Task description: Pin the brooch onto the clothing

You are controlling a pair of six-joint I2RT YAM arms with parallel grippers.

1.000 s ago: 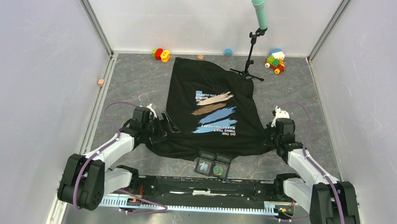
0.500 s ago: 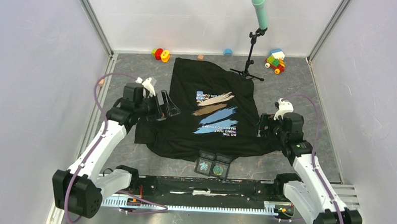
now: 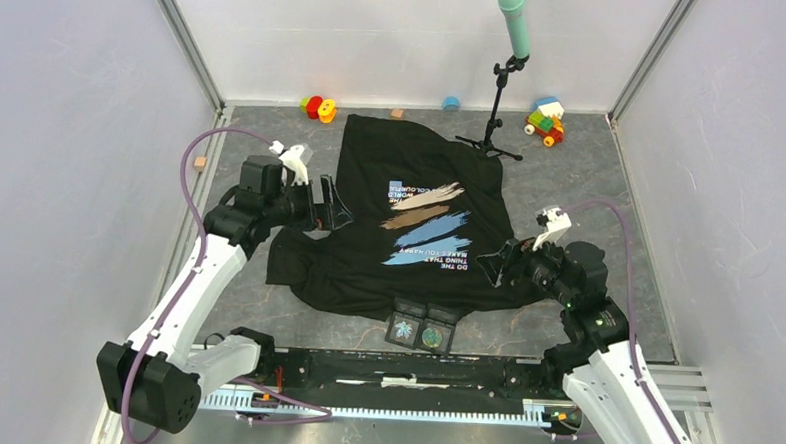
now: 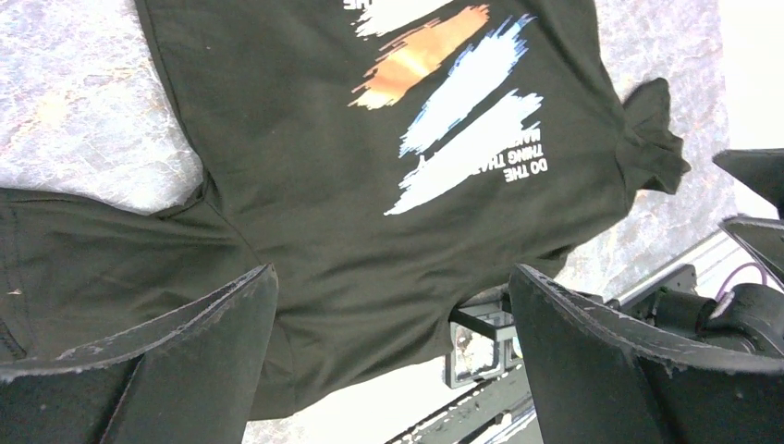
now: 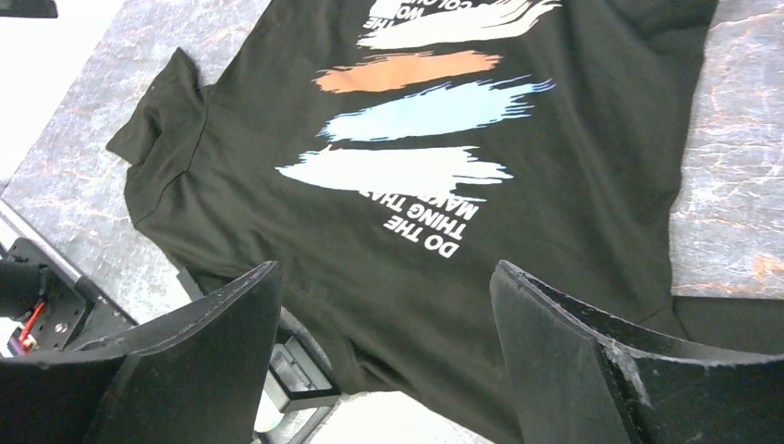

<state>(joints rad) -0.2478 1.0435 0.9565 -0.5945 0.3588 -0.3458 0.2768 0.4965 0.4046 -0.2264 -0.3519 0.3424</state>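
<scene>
The black T-shirt (image 3: pixel 421 183) lies spread print-up on the grey table (image 3: pixel 591 181) between the arms, two small black boxes (image 3: pixel 422 330) at its near edge, while the left gripper (image 4: pixel 388 277) and right gripper (image 5: pixel 384 268) hover over its sides, jaws wide apart, holding nothing.
</scene>
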